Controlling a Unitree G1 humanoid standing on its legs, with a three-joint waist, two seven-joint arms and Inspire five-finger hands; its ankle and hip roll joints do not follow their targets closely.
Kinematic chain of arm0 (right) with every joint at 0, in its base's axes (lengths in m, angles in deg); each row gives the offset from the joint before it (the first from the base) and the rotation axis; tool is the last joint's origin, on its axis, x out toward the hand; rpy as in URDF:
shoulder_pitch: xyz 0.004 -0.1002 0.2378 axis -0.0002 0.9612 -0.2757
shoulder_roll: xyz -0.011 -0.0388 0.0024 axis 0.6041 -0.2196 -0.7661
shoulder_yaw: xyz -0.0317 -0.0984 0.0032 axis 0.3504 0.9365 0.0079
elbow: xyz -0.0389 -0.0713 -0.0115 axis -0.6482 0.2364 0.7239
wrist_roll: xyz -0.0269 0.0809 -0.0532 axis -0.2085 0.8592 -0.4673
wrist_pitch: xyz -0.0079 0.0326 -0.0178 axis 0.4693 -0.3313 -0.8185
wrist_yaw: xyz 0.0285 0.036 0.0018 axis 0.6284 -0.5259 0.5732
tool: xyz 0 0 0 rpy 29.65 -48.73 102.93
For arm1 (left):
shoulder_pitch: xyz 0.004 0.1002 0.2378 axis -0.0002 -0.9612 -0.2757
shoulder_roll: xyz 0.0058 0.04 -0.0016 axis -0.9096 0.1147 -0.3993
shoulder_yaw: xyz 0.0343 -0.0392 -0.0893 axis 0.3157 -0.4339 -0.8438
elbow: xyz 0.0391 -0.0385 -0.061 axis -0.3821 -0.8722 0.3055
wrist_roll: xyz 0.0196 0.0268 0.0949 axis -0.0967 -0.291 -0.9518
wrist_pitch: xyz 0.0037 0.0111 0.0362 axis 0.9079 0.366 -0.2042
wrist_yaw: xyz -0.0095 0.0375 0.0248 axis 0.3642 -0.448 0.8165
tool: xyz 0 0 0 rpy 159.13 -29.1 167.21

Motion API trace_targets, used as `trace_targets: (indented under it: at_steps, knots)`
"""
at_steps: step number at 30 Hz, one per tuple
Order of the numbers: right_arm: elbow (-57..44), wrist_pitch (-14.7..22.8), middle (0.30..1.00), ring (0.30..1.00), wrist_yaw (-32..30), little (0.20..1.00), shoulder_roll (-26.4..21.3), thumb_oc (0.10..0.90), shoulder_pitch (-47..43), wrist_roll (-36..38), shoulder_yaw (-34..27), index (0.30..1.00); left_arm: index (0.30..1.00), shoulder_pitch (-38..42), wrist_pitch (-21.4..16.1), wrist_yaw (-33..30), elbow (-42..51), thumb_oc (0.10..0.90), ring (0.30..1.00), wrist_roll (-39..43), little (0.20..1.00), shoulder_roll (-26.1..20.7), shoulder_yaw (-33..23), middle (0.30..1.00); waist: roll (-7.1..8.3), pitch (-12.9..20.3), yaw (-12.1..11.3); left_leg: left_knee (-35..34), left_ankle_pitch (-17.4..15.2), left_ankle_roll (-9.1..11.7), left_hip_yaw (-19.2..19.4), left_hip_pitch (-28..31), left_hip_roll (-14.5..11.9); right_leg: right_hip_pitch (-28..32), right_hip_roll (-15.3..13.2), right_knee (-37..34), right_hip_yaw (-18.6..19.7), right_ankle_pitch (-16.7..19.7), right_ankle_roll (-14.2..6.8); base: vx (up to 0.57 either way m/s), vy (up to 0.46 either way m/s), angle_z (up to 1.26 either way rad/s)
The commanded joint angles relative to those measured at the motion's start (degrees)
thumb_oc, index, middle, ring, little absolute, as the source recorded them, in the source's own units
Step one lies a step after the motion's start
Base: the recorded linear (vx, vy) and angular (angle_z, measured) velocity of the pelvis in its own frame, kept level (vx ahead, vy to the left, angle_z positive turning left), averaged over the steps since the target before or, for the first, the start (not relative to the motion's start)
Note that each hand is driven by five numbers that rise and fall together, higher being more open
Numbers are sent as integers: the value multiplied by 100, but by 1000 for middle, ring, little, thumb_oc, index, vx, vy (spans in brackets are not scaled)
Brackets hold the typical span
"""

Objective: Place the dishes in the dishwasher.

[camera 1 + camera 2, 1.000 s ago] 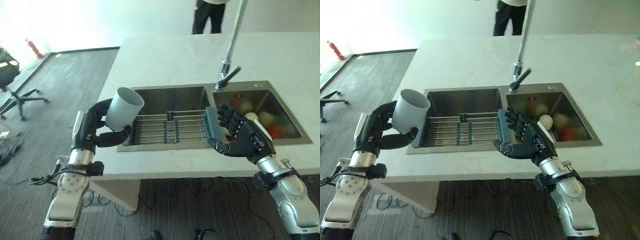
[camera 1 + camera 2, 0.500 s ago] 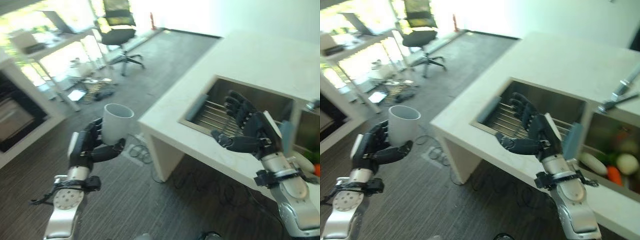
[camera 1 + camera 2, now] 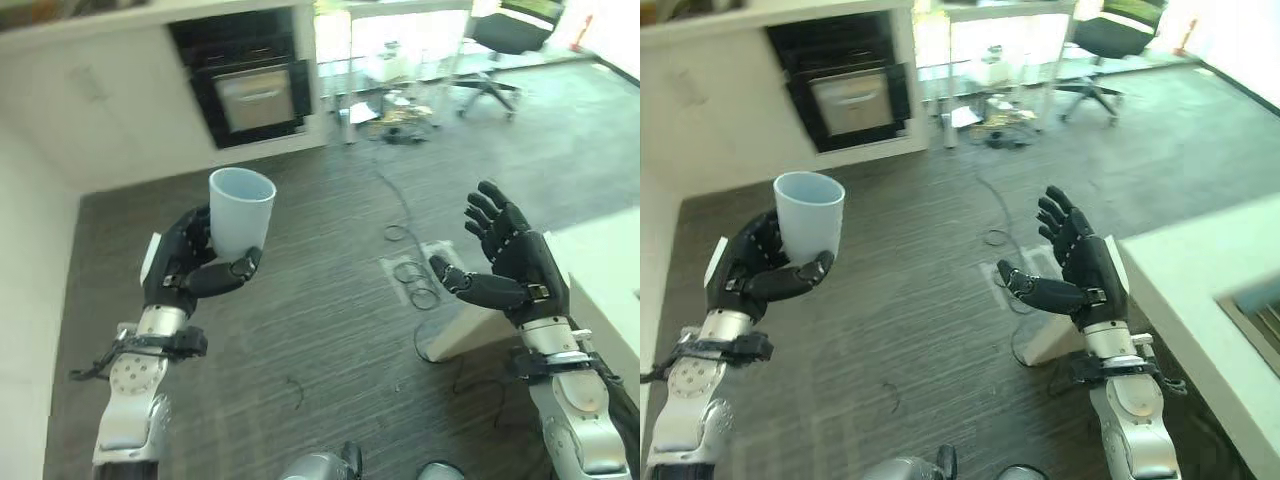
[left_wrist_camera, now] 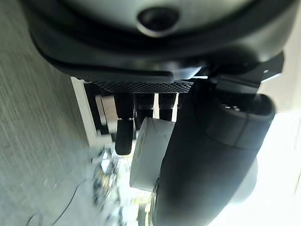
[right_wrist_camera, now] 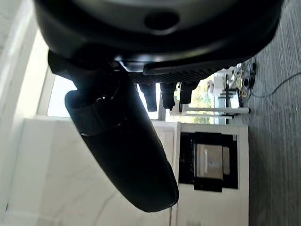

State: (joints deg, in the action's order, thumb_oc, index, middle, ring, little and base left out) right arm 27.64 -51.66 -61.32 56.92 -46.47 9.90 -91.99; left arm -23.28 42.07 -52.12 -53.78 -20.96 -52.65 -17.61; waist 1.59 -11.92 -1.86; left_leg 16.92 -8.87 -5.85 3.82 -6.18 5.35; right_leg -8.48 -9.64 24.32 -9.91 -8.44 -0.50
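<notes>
A pale blue-white cup (image 3: 241,212) stands upright in my left hand (image 3: 187,264), whose fingers and thumb curl round its lower half; the cup (image 4: 149,153) also shows past the thumb in the left wrist view. I hold it at chest height over the dark grey floor. My right hand (image 3: 512,262) is raised on the right, palm facing left, fingers spread and holding nothing. A built-in black appliance (image 3: 250,88) with a silver front panel sits in the white cabinet wall ahead, its door closed.
The white counter's corner (image 3: 1200,270) comes in at the right edge. Cables (image 3: 410,285) lie coiled on the floor near it. Further back stand a black office chair (image 3: 508,40) and a table (image 3: 995,30) with clutter beneath.
The camera has swung left from the sink counter to the cabinet wall and floor. The cup stays in my left hand, the right hand stays open.
</notes>
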Motion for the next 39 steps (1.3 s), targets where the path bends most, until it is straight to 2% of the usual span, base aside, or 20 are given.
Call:
trace_targets:
  at_steps: [1, 5, 12, 14, 21, 23, 24, 28, 33, 34, 35, 36, 37, 38, 39]
  knots:
    - [-439, 580, 900, 900, 145, 900, -310, 800, -313, 325, -413, 900, 300, 217, -791, -231, 786, 400, 300, -66, 300, -76, 106, 300, -84, 681, 235, 27, -177, 389, -8, -83, -427, 90, 53, -713, 185, 357, -607, 101, -79, 82]
    - [-484, 609, 900, 900, 291, 900, -277, 800, -193, 408, -358, 900, 300, 102, -962, -412, 812, 400, 300, 33, 300, 16, 153, 300, -41, 742, 250, 27, -200, 377, -55, -117, -432, -53, 172, -713, 420, 344, -647, 81, -144, 41]
    - [-538, 324, 900, 900, 174, 900, -417, 800, -406, 381, -168, 900, 300, -186, -1044, -609, 962, 400, 300, 219, 300, 201, 44, 300, -19, 803, 28, 27, -129, 573, 93, -64, -712, 141, 203, -713, 15, 95, -471, 45, -198, 5]
    - [-602, 277, 900, 900, 195, 900, -501, 800, -392, 490, -152, 900, 300, -184, -982, -652, 972, 400, 300, 217, 300, 197, 60, 300, -32, 792, 40, 27, -47, 668, 281, -24, -858, 228, 201, -713, -121, 55, -422, -2, -178, 24]
    - [-618, 376, 900, 900, 240, 900, -515, 800, -473, 523, -13, 900, 300, -222, -1106, -826, 893, 400, 300, 220, 300, 208, 54, 300, -151, 824, 126, 27, -89, 722, 151, -40, -892, 205, 264, -713, -78, -14, -374, -63, -49, 12]
    - [-660, 490, 900, 900, 276, 900, -500, 800, -448, 397, 53, 900, 300, -211, -1187, -913, 896, 400, 300, 183, 300, 233, 96, 300, -189, 865, 171, 27, -113, 722, 133, -38, -884, 175, 262, -713, -32, -4, -394, -75, 2, -10]
    - [-416, 661, 900, 900, 191, 900, -365, 800, -837, 137, 410, 900, 300, -106, -1563, -1048, 621, 400, 300, -196, 300, -3, 206, 300, -76, 601, -16, 27, -167, 284, -24, 49, -241, 370, 436, -713, 257, 9, -321, -1, -41, -9]
    - [-549, 553, 900, 900, 285, 900, -421, 800, -595, 300, 165, 900, 300, -180, -1421, -936, 840, 400, 300, -256, 300, 112, 136, 300, -47, 695, 40, 27, -134, 359, 96, 38, -343, 392, 525, -713, 265, -78, -257, 93, -111, -2]
    - [-625, 582, 900, 900, 391, 900, -389, 800, -345, 335, 21, 900, 300, -349, -1572, -789, 918, 400, 300, -102, 300, 164, 38, 300, -28, 718, 134, 27, -119, 408, 156, 112, -415, 430, 586, -713, 216, -133, -169, 105, -106, 21]
    - [-598, 582, 900, 900, 395, 900, -442, 800, -333, 318, 3, 900, 300, -375, -1616, -808, 915, 400, 300, -67, 300, 155, 21, 300, 31, 692, 135, 27, -43, 462, 222, 223, -374, 450, 549, -713, 209, -141, -123, 136, -124, 18]
    - [-568, 592, 900, 900, 439, 900, -505, 800, -318, 364, -28, 900, 300, -418, -1666, -826, 906, 400, 300, -68, 300, 148, -10, 300, 97, 647, 110, 27, 199, 532, 226, 309, -326, 476, 520, -713, 253, -139, -80, 154, -180, 21]
    - [-542, 634, 900, 900, 512, 900, -588, 800, -274, 474, -80, 900, 300, -501, -1709, -843, 934, 400, 300, -58, 300, 140, -60, 300, 212, 517, 37, 293, 741, 669, 127, 261, -205, 539, 469, -713, 352, -120, -5, 120, -182, 11]
    - [-545, 658, 900, 900, 621, 900, -648, 800, -243, 542, -135, 900, 300, -584, -1710, -823, 980, 400, 300, -66, 300, 176, -131, 300, 245, 355, -9, 1084, 1006, 768, 64, -111, -150, 593, 460, -713, 401, -78, 73, 74, -153, 8]
    - [-542, 677, 900, 900, 647, 900, -664, 800, -237, 547, -151, 900, 300, -607, -1720, -788, 975, 400, 300, -75, 300, 201, -156, 300, 242, 301, -5, 1387, 987, 776, 100, -291, -177, 595, 463, -713, 395, -40, 90, 66, -82, 4]
    - [-530, 683, 900, 900, 628, 900, -664, 800, -246, 523, -141, 900, 300, -618, -1729, -761, 952, 400, 300, -84, 300, 218, -162, 300, 214, 262, -4, 1381, 1006, 790, 152, -415, -270, 606, 485, -713, 376, -24, 84, 52, -26, 8]
